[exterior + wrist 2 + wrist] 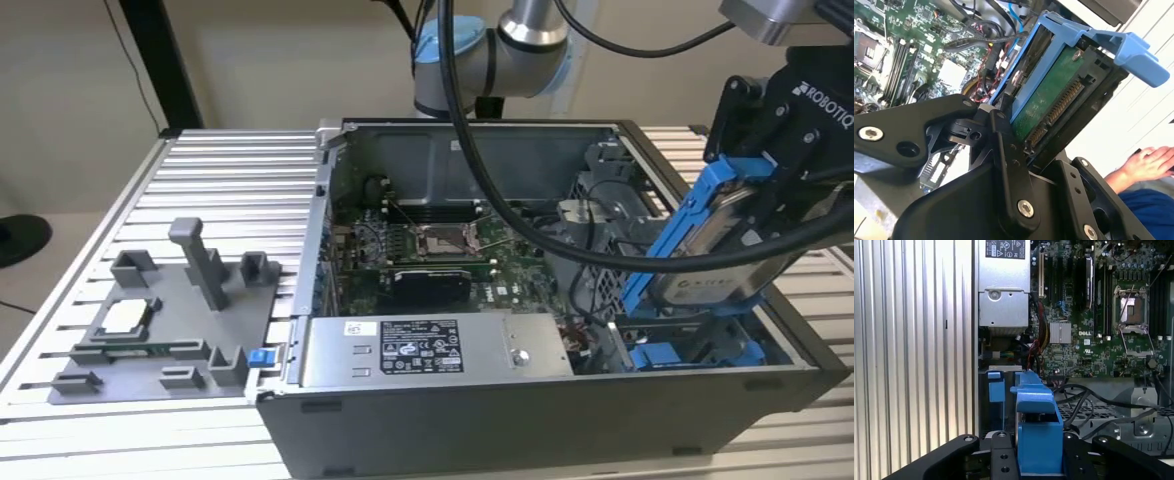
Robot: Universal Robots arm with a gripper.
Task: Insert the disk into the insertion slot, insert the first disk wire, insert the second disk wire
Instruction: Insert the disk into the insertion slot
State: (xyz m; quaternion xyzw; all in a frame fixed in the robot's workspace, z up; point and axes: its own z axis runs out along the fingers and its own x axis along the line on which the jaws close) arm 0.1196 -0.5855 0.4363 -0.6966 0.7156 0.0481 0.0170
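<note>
My gripper [763, 195] is shut on the disk [714, 258], a silver-grey drive clipped in a bright blue frame. The disk hangs steeply tilted over the near corner of the open computer case, at the exterior view's right. Its lower end sits just above the insertion slot [687, 352], a grey bay with blue rails. The second wrist view shows the disk's green circuit board and connector [1051, 107] between my black fingers [1004, 145]. In the first wrist view the blue frame [1038, 432] stands between the fingers, above the slot's blue tab [996, 389]. Black cables [1081, 396] lie over the perforated cage.
A silver power-supply box [427, 350] lies along the case's front. The motherboard [427, 250] fills the case floor. A grey fixture plate [160, 320] with small parts sits on the slatted table at the exterior view's left. A person's hand [1149, 161] shows at the second wrist view's lower right.
</note>
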